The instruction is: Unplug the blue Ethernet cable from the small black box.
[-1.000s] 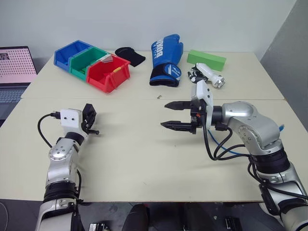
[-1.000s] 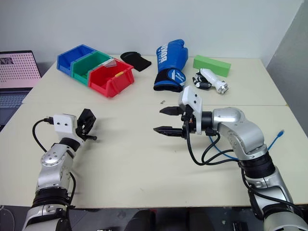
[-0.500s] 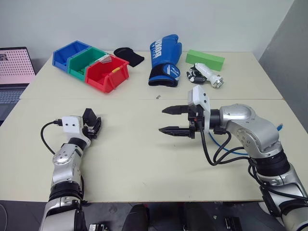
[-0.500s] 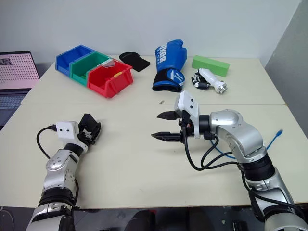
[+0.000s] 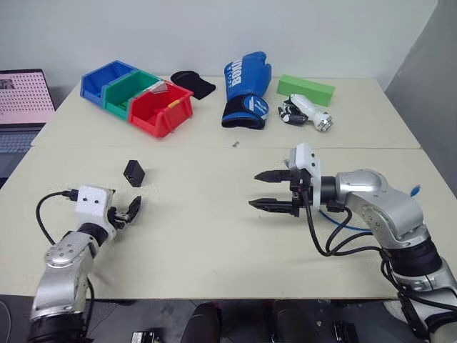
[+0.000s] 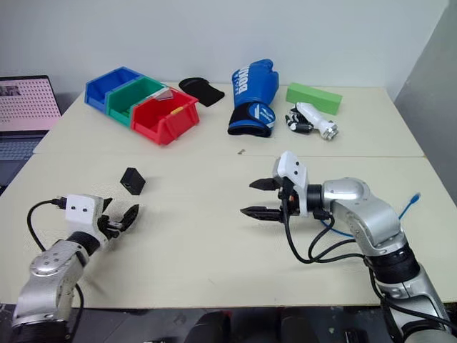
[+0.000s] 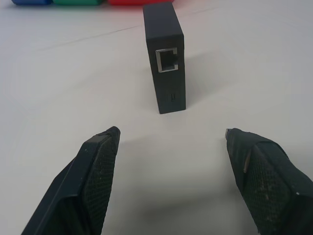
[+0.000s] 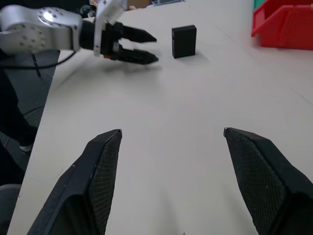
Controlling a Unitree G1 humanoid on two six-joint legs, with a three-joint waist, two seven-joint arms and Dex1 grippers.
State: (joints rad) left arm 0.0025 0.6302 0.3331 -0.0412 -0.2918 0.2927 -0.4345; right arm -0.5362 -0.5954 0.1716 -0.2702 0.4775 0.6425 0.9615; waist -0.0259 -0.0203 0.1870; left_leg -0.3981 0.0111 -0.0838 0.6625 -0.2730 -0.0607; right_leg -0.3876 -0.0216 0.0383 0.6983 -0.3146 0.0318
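A pale beige worktop (image 5: 214, 243) stands against a plain white wall (image 5: 214, 28); a grey panel (image 5: 428, 86) flanks its right edge.

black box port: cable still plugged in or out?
Out. The small black box stands alone on the table, its port showing empty; the blue Ethernet cable lies by the right arm.

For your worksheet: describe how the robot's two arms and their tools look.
Both arms are silver metal with black joints. Each wrist carries a white camera block. Each tool, left and right, has two black tapered fingers with textured pads. Black cables loop beside each arm.
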